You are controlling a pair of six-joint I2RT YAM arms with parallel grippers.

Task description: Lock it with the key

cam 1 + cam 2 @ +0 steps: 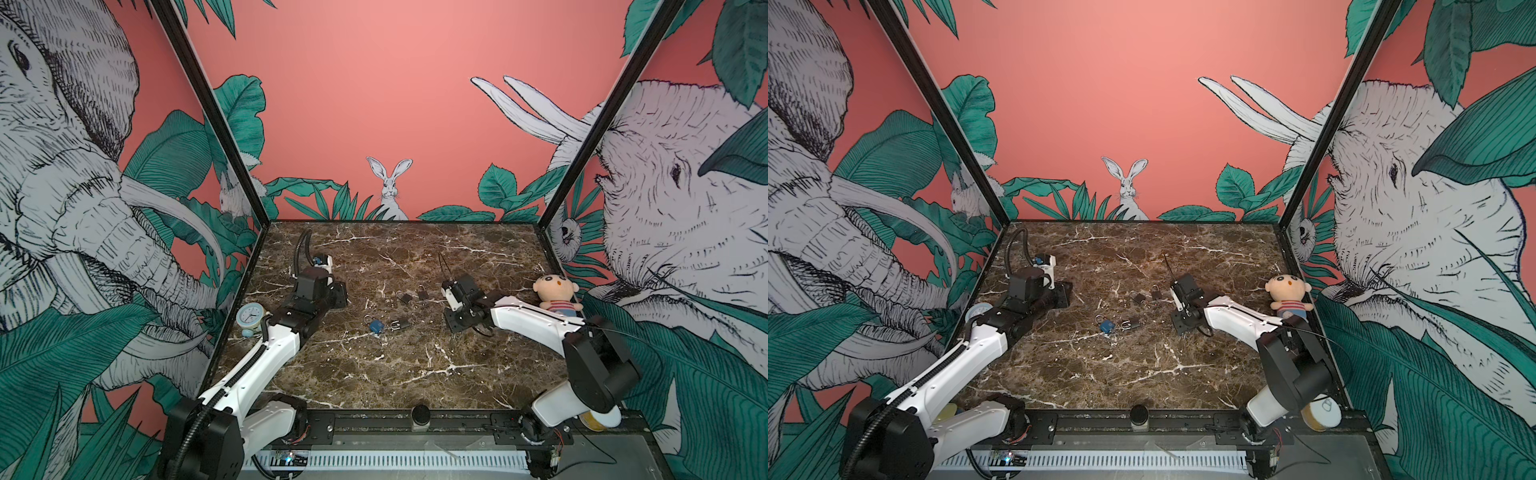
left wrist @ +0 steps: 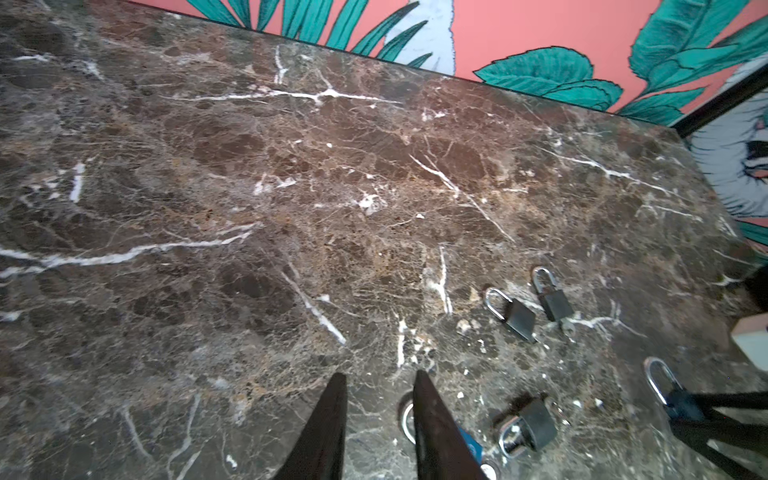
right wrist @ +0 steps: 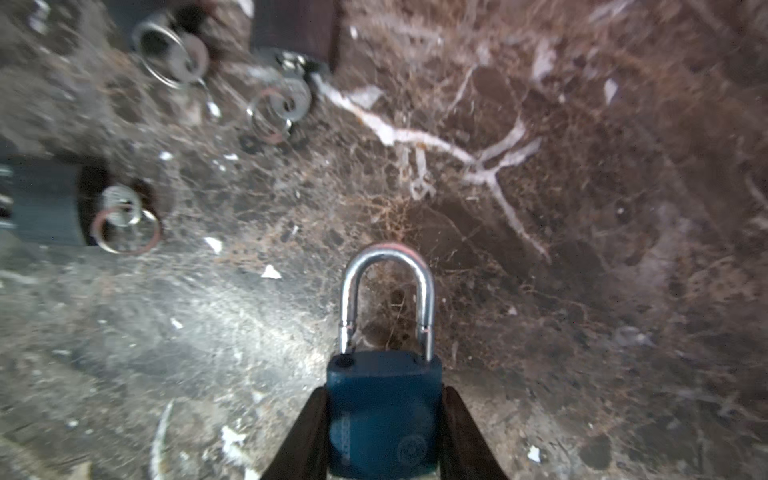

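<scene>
A blue padlock (image 2: 471, 448) sits half hidden behind the left gripper (image 2: 380, 375). The keys (image 3: 282, 104) look blurred.

Dark-blue padlock (image 3: 384, 415) — silver shackle (image 3: 387, 266) arched, free (body pinched between right fingers (image 3: 307, 436)).

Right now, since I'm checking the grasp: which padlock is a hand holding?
The dark blue padlock clamped in the right hand; the brighter blue padlock and three black padlocks lie loose on the table.
</scene>
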